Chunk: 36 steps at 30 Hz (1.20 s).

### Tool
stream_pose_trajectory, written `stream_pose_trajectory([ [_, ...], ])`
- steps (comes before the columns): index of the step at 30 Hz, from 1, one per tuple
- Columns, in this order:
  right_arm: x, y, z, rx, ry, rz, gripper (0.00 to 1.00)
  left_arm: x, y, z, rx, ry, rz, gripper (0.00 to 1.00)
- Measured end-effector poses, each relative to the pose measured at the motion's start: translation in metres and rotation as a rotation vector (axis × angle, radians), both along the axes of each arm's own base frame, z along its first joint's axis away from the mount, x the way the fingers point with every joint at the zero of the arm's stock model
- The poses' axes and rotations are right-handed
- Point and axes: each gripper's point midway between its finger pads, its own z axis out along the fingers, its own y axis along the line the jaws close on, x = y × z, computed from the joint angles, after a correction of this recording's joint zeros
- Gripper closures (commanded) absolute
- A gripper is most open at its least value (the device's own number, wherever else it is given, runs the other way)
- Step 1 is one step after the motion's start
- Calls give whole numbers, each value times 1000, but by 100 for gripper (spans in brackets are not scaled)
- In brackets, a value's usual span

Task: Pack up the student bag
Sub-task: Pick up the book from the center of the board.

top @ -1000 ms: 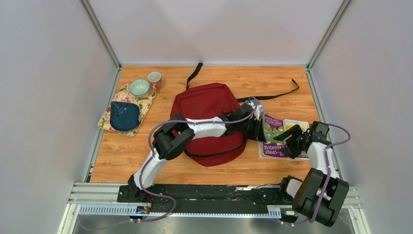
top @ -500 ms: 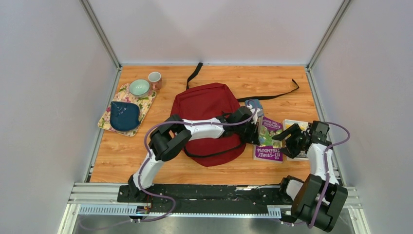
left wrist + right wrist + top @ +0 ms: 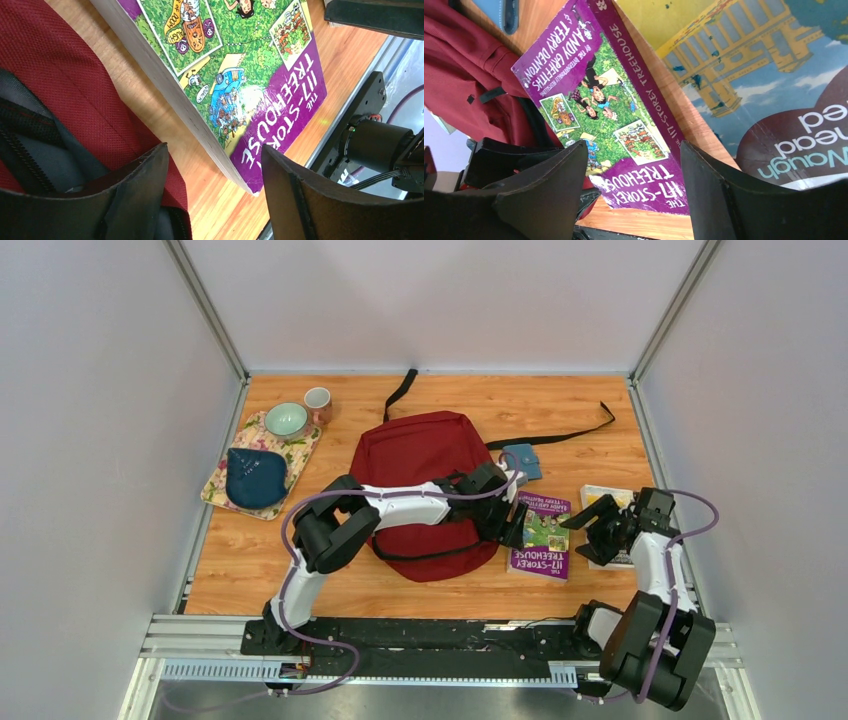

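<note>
**Item count.** The following are present:
- one student bag [image 3: 425, 455]
- two books
- one teal wallet [image 3: 522, 460]
- one floral tray [image 3: 303, 450]
- one dark blue pouch [image 3: 255, 476]
- one green bowl [image 3: 286, 420]
- one cup [image 3: 317, 400]

Two arms are fitted, each with one gripper.

**Left gripper [image 3: 215, 165].** Its two fingers [image 3: 135, 190] are spread wide and nothing is clamped. The page edge and near corner of the purple "117-Storey Treehouse" paperback [image 3: 240, 65] are seen through the gap between them. Contact with the book cannot be determined. The red fabric and black zipper of the student bag are located at the finger on the left of the wrist view, on the side away from the paperback.

**Right gripper [image 3: 634, 165].** Its two fingers [image 3: 749, 200] are spread wide and nothing is held. The paperback is seen through the gap. The second book, with a yellow-and-blue cover [image 3: 764, 75], lies flat beyond the finger on the right of the view, a little apart from the paperback's spine. The student bag is located past the paperback, on the far side from these fingers.

**Top view.** The paperback lies flat between the two grippers. The student bag lies flat beneath the left forearm, with the left fingertips at its right edge.
</note>
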Motion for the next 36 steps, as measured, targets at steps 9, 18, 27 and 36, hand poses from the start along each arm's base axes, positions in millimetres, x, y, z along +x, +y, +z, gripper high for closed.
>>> stream_pose_trajectory([
  [9,-4,6,-27,37,72,18,29,-4,-5,3,-21,27,-22,23],
  [18,1,15,-30,70,62,49,29,-8,-23,1,-77,132,-52,41],
  [27,8,14,-24,61,11,54,30,1,-22,-4,-86,190,-17,98],
  [36,5,11,-15,25,-18,54,30,2,-26,3,-113,171,-29,100],
])
